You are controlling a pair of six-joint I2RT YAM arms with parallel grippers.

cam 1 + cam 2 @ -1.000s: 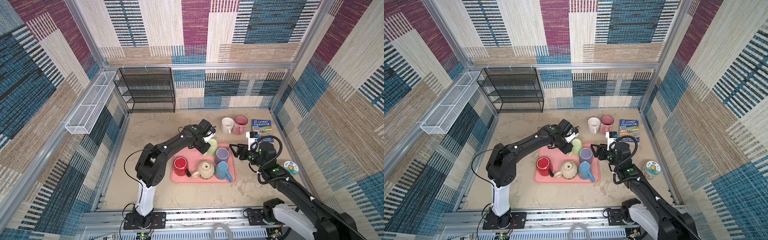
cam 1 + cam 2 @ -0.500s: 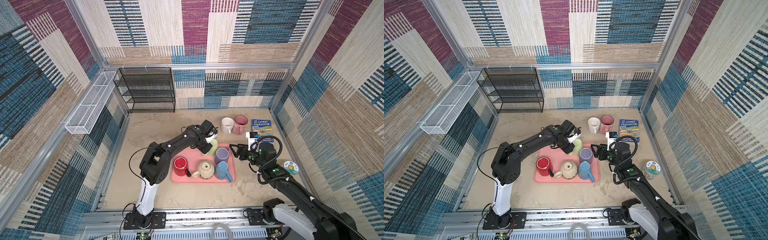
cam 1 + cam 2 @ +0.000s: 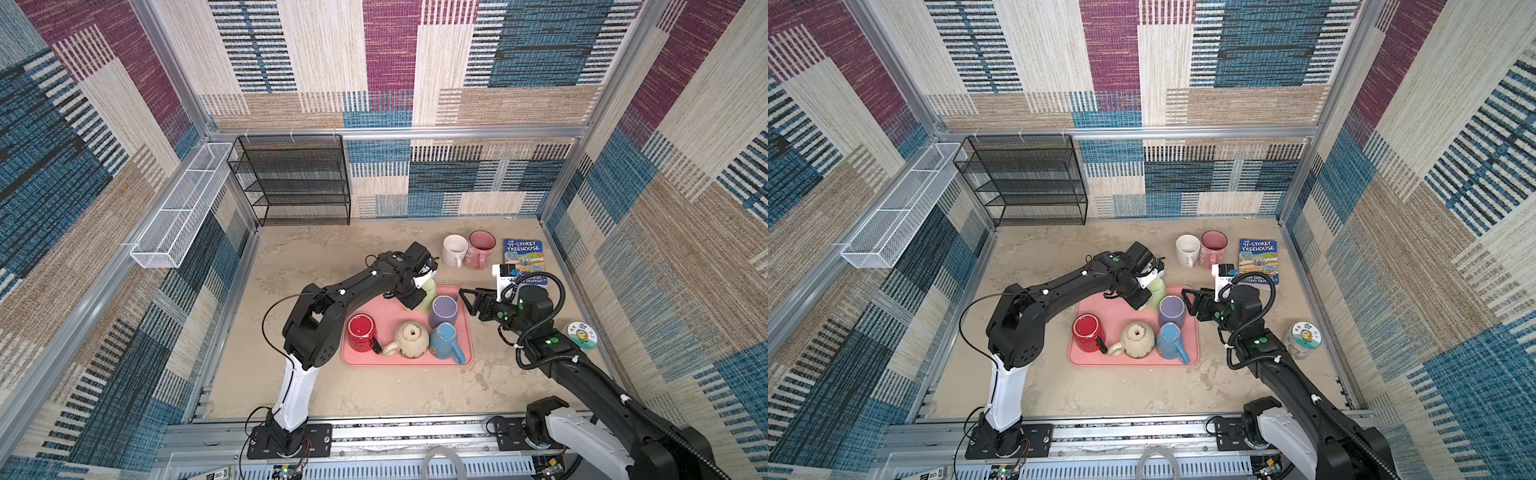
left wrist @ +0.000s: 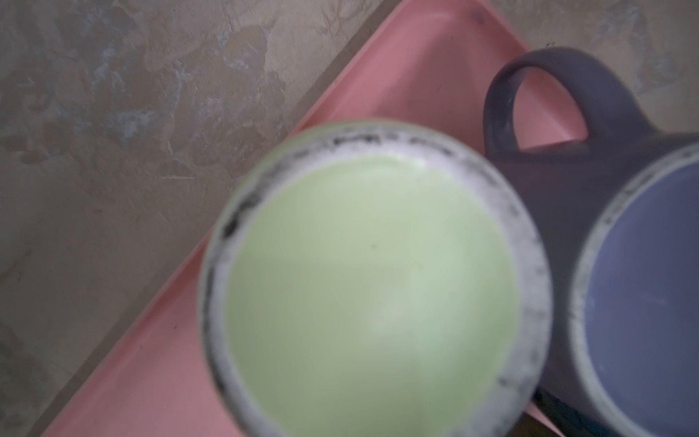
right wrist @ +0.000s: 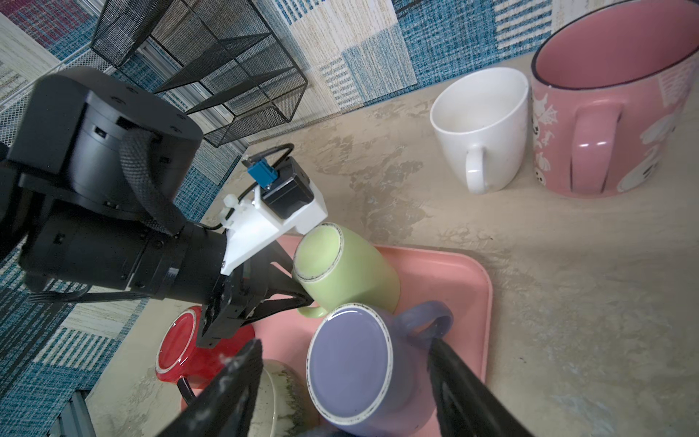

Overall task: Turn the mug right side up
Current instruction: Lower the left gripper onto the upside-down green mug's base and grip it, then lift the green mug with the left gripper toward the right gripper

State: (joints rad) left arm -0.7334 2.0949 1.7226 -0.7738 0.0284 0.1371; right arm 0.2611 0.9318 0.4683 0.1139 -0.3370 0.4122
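Moved: left arm stretches further over the pink tray than a sec ago, elbow swung in toward it; right arm & all mugs sit as before.
Green mug: upside down, base up, at tray's far edge, just beside purple mug, which is also inverted.
Left tool: jaws narrow, tips pinched at green mug's handle, low on its wall.
Right tool: jaws wide, holds nothing, hovers just off tray's right rim nr purple mug.
Top views: left wrist covers its tool's tips, so the grip isn't visible there. They do show tray's front row: red mug, beige mug, blue mug, all look inverted too.
Right wrist cam: only view w/ the left fingers at the handle; right tool's own fingers are blurred at frame edge, purple mug btwn them in the picture.
Left wrist cam: green base fills view, blurred, scuffed ring round it; purple handle lies over tray's corner; no fingers seen.
Off tray: white mug & pink mug upright, side by side on counter behind tray; book just right of them.
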